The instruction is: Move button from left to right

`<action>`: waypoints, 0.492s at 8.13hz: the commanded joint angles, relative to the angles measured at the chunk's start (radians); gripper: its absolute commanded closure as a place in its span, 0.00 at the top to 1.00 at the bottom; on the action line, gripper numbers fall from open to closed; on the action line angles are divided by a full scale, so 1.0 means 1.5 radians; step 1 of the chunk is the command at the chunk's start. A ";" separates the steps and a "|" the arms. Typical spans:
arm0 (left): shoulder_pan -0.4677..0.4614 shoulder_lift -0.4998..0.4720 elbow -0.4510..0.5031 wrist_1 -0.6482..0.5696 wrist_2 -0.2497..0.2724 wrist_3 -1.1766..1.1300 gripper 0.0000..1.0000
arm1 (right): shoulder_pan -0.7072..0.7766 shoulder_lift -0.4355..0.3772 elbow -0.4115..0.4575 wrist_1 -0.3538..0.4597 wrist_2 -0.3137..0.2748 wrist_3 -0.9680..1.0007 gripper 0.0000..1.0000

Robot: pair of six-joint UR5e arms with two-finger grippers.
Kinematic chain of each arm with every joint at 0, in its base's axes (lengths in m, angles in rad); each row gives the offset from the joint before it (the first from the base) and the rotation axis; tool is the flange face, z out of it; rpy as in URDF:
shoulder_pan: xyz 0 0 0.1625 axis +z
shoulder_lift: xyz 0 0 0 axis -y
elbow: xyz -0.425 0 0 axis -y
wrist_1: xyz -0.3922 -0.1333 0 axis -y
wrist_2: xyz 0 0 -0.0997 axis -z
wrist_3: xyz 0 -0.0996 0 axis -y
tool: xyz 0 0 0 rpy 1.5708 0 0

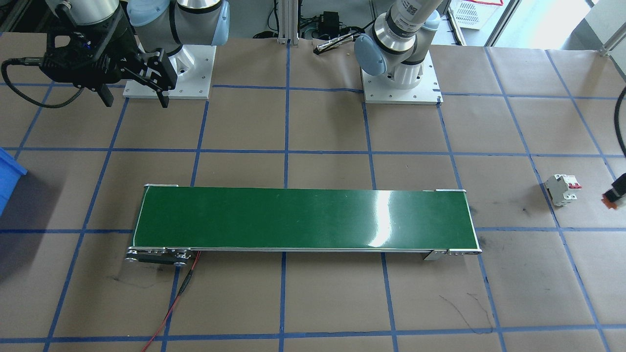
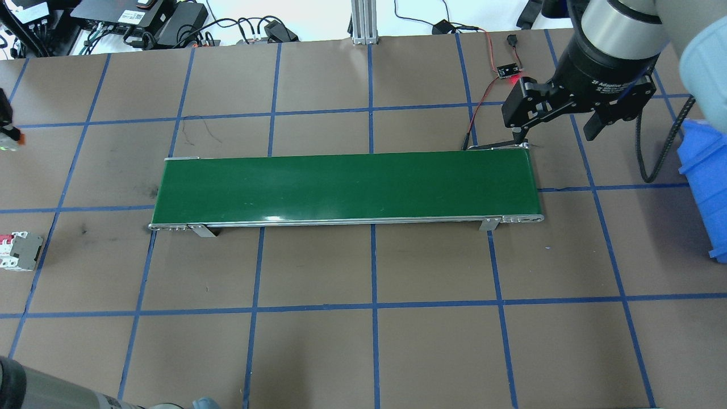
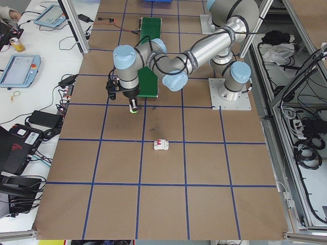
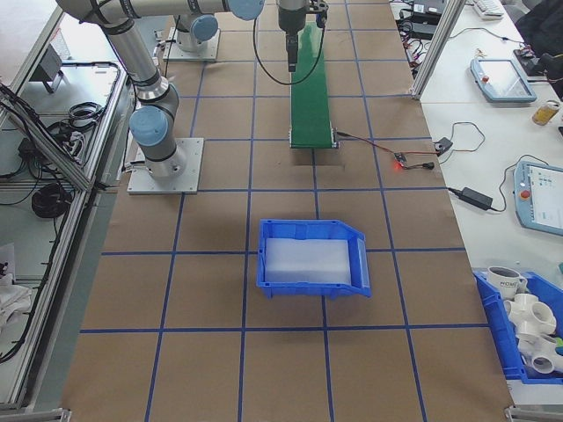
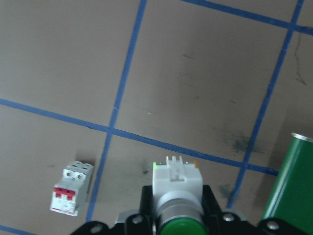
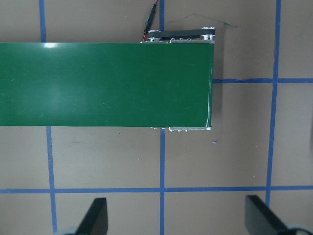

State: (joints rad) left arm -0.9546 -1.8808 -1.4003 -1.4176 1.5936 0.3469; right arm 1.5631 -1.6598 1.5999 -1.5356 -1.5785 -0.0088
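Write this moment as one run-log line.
left end effector: holds button, off belt | right end effector: open, empty | breaker: on table

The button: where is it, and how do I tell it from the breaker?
Find the green conveyor belt; past its end on the robot's left hangs the left gripper, clamped on the button. It has a green cap, while the breaker lies on the table with red toggles.

bright, sharp; glare on belt (image 1: 386,215)
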 commanded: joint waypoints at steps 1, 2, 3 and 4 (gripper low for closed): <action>-0.088 0.037 -0.089 -0.006 -0.009 -0.182 0.08 | 0.000 0.000 0.000 0.001 -0.001 0.000 1.00; -0.101 0.040 -0.104 -0.006 -0.010 -0.199 0.08 | 0.000 0.000 0.000 0.001 -0.001 0.000 1.00; -0.122 0.046 -0.115 -0.007 -0.011 -0.249 0.08 | 0.000 0.000 0.000 0.001 -0.001 0.000 1.00; -0.149 0.046 -0.118 -0.006 -0.008 -0.266 0.07 | 0.000 0.000 0.000 0.001 -0.001 0.000 1.00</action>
State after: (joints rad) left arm -1.1133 -1.8203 -1.5514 -1.4281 1.5790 0.0317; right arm 1.5631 -1.6598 1.5999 -1.5341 -1.5798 -0.0092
